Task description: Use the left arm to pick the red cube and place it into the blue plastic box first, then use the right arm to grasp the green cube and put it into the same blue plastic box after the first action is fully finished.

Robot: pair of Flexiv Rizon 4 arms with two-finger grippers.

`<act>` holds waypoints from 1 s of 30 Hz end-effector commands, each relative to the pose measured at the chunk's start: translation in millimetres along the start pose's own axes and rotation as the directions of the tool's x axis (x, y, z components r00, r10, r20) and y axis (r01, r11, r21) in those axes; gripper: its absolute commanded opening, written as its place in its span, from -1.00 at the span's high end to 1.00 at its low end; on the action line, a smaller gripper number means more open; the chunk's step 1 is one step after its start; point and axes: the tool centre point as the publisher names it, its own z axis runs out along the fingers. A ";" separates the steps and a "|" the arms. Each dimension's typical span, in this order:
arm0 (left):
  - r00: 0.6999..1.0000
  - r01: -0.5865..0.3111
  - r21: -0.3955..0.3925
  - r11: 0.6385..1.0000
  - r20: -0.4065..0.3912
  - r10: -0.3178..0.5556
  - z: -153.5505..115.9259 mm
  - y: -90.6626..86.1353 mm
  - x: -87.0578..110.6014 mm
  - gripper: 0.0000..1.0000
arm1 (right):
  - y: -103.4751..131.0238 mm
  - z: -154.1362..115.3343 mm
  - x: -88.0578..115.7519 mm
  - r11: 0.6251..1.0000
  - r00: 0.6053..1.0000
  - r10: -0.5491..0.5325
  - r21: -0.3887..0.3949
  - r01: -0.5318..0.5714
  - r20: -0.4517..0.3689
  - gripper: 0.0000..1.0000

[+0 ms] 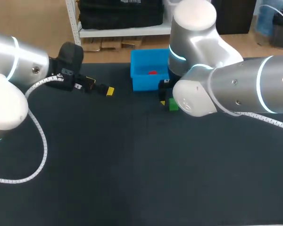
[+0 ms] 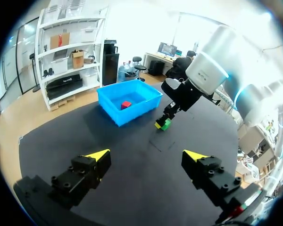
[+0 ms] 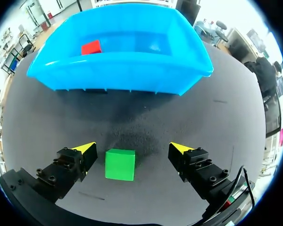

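Currently, right pincer (image 3: 132, 148), spread wide, straddles green cube (image 3: 120, 164) without contact; left pincer (image 2: 147, 154) likewise spread; red cube (image 3: 91, 47) inside blue box (image 3: 122, 70).

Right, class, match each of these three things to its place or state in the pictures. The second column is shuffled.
1. red cube
2. green cube
3. left gripper

A. between the open fingers of the right gripper, untouched
B. open, holding nothing
C. inside the blue plastic box

Pairs: 1-C, 2-A, 3-B
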 end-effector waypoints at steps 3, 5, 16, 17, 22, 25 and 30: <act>1.000 -0.002 0.004 1.000 0.009 0.002 -0.4 0.8 1.9 -1.00 | 2.8 -0.6 6.0 1.000 1.000 -0.008 -0.003 0.008 -0.006 -1.00; 1.000 -0.002 0.004 1.000 0.009 0.002 -0.4 0.8 1.9 -1.00 | 5.0 -0.1 6.9 1.000 1.000 -0.013 -0.004 0.013 -0.008 -1.00; 1.000 -0.002 0.004 1.000 0.009 0.002 -0.4 0.8 1.9 -1.00 | 10.4 2.7 7.9 1.000 1.000 -0.016 0.001 0.016 -0.014 1.00; 1.000 -0.002 0.004 1.000 0.009 0.002 -0.4 0.8 1.9 -1.00 | 10.3 3.2 7.8 1.000 1.000 -0.016 0.001 0.016 -0.014 1.00; 1.000 -0.002 0.004 1.000 0.009 0.002 -0.4 0.8 1.9 -1.00 | 8.9 5.6 8.0 1.000 1.000 -0.011 0.002 0.011 -0.019 1.00; 1.000 -0.002 0.004 1.000 0.009 0.002 -0.4 0.8 1.9 -1.00 | 8.5 6.1 8.0 1.000 1.000 -0.008 0.001 0.008 -0.021 1.00; 1.000 -0.002 0.004 1.000 0.009 0.002 -0.4 0.8 1.9 -1.00 | 7.2 5.8 7.0 1.000 1.000 -0.005 0.001 0.005 -0.019 1.00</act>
